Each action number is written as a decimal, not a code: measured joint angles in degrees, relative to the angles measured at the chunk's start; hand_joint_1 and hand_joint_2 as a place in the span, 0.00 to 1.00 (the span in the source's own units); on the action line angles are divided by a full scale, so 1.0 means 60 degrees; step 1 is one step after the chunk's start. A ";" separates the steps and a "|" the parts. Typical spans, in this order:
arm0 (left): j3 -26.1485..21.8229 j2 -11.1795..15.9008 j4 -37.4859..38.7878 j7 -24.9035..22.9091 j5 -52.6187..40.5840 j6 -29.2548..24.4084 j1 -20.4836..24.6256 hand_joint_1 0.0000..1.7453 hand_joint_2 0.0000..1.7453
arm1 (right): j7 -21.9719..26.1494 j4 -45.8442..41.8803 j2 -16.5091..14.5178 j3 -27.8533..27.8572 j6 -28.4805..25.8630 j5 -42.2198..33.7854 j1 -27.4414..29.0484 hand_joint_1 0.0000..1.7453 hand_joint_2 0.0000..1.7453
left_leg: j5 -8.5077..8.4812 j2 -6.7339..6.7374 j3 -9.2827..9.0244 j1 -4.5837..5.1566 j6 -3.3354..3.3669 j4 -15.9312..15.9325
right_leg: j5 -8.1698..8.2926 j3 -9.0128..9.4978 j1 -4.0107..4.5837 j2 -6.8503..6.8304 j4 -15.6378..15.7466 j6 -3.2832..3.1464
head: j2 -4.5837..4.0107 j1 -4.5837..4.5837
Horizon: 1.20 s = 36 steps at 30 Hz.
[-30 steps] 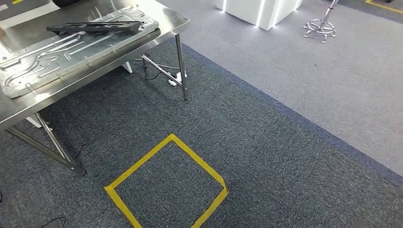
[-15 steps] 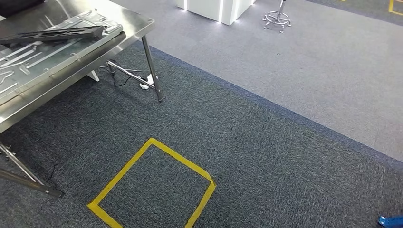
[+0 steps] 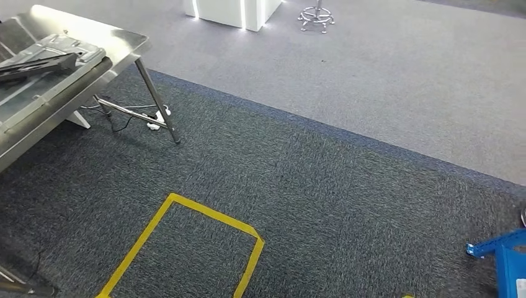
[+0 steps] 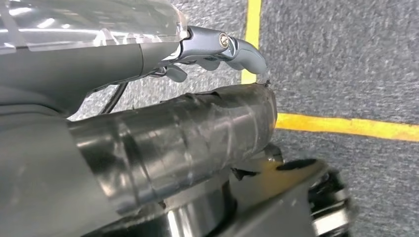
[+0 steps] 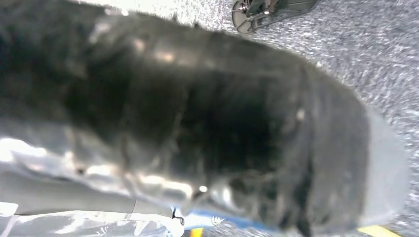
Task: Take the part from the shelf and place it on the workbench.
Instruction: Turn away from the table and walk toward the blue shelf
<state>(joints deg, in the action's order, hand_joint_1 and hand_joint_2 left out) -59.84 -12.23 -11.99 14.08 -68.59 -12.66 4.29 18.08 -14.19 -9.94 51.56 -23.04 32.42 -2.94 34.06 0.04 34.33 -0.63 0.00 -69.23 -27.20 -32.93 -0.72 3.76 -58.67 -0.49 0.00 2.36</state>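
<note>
Head view: steel workbench (image 3: 93,37) at upper left, legs on dark carpet. On its top lies a pressed metal panel (image 3: 59,46), and across that a flat black part (image 3: 37,65), partly cut off by frame edge. Power strip w/ cables (image 3: 155,118) on floor beneath bench, near the leg. Yellow tape square (image 3: 211,214) marked on the dark carpet at lower centre, well apart from bench. Paler grey carpet beyond; white lit cabinet (image 3: 232,9) and chrome stool base (image 3: 316,15) along top edge. Blue frame (image 3: 496,245) at lower right corner, cut off.

L wrist view: left hand (image 4: 217,49) above carpet w/ yellow tape lines; fingers slightly curled, apart, nothing in them.

R wrist view: right hand (image 5: 237,133) is a dark, blurred mass close to lens; finger state cannot be told. Grey carpet behind it
</note>
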 joint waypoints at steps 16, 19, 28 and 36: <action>-0.0001 0.0002 -0.0001 0.0007 0.0000 0.0022 0.0005 0.00 0.00 | 0.0010 0.0003 0.0000 0.0000 0.0007 0.0003 0.0039 0.00 0.00 | -0.0716 0.0707 -0.0806 0.0058 0.0436 0.1935 | -0.0395 -0.0602 -0.0019 -0.0863 -0.1252 0.0463 | 0.0000 0.0023; 0.0000 -0.0003 -0.0001 0.0025 0.0004 0.0061 0.0015 0.00 0.00 | 0.0020 0.0001 0.0000 0.0000 0.0006 0.0005 0.0014 0.00 0.00 | -0.0623 0.0966 -0.0895 0.0127 0.0304 0.1910 | -0.0101 -0.0015 0.0114 -0.1283 -0.0094 0.0304 | 0.0000 0.0016; -0.0008 -0.0005 0.0001 0.0088 0.0032 0.0125 0.0017 0.00 0.00 | 0.0017 0.0003 -0.0003 -0.0003 0.0017 0.0079 0.0002 0.00 0.00 | 0.0688 0.0107 0.0321 0.0037 0.0028 -0.0815 | 0.0025 0.0003 0.0058 -0.0331 0.0042 -0.0056 | 0.0000 -0.0023; -0.0032 0.0012 -0.0002 0.0109 0.0067 0.0124 0.0017 0.00 0.00 | -0.0075 0.0025 -0.0081 -0.0048 0.0094 0.0255 0.0027 0.00 0.00 | -0.0842 -0.0661 -0.0637 0.0066 0.0278 0.1849 | 0.0101 -0.0113 -0.0001 0.0629 -0.0001 0.0191 | 0.0000 -0.0020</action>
<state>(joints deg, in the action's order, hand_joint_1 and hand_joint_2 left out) -60.04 -12.16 -12.00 14.74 -68.18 -11.91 4.39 17.63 -14.04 -10.43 51.27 -22.47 33.95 -2.78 29.01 -3.93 30.51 -0.24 1.67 -58.13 -26.60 -33.61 -0.73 7.53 -58.68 0.66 0.00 2.24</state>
